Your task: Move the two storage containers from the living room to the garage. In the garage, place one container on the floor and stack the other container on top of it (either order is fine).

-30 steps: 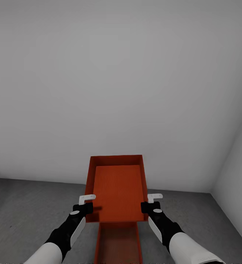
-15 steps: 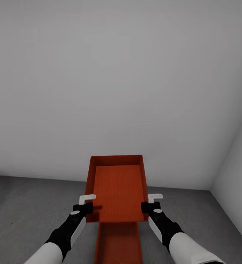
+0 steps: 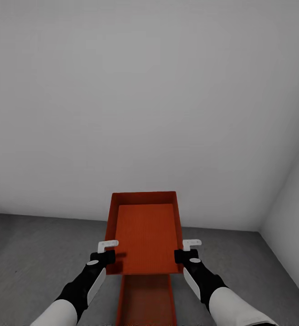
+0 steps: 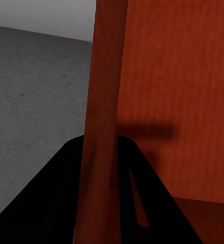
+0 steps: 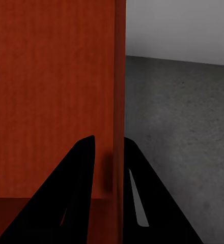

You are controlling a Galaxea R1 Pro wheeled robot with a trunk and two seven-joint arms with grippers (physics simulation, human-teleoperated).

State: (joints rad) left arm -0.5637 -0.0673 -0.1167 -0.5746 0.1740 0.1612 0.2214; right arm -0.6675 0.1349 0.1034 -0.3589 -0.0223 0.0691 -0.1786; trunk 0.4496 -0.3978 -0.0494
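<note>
Left gripper (image 3: 108,251) pinching the left side wall of the upper storage container (image 3: 145,235), one dark finger (image 4: 56,203) on the wall's outer face and the other on the inner face. Right gripper (image 3: 185,250) clamped the same way on the opposite side wall, black fingers (image 5: 76,193) straddling the rim. Between the two sets of jaws, the ribbed orange-red bed of the open bin, held level above the ground. Directly below the jaws and nearer the robot, the second storage container (image 3: 146,301), moving along with the robot over the dark speckled concrete floor (image 3: 31,253) and lined up lengthwise with the raised one. Beyond the held bin, the plain white wall (image 3: 145,99) of the garage, meeting a second wall (image 3: 292,213) in a corner past the right gripper.
</note>
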